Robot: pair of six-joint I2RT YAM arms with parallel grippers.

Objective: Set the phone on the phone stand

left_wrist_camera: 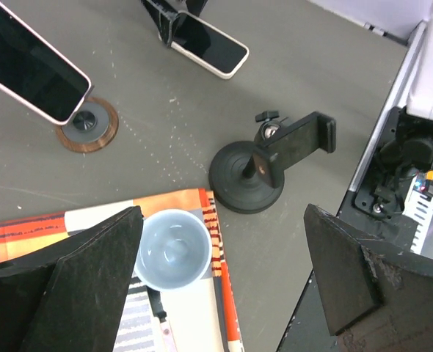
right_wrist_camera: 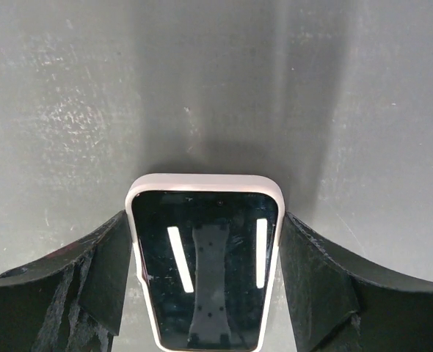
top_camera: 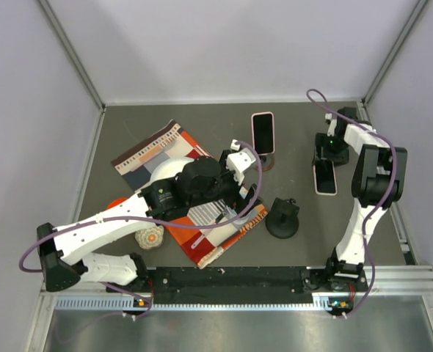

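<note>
Phone [top_camera: 324, 177], in a white case with its dark screen facing up, sits at the far right of the grey counter [top_camera: 202, 121], well apart from the phone stand [top_camera: 282, 218]. Whether it rests on the counter or is just above it is unclear.

At the left, a small round patterned object [top_camera: 149, 236] lies beside a striped orange cloth [top_camera: 147, 158]. A pale blue cup [left_wrist_camera: 172, 249] stands on the cloth and looks empty. The left hand [left_wrist_camera: 222, 213] hangs above the cup, fingers spread wide and holding nothing.

Further back, a pink phone [top_camera: 263, 132] has its near end over a brown disc [left_wrist_camera: 89, 125]. The black stand, round-based with a tilted clamp, is just right of the cloth's corner.

The right hand [right_wrist_camera: 205, 220] grips the white-cased phone, one finger on each long edge.
</note>
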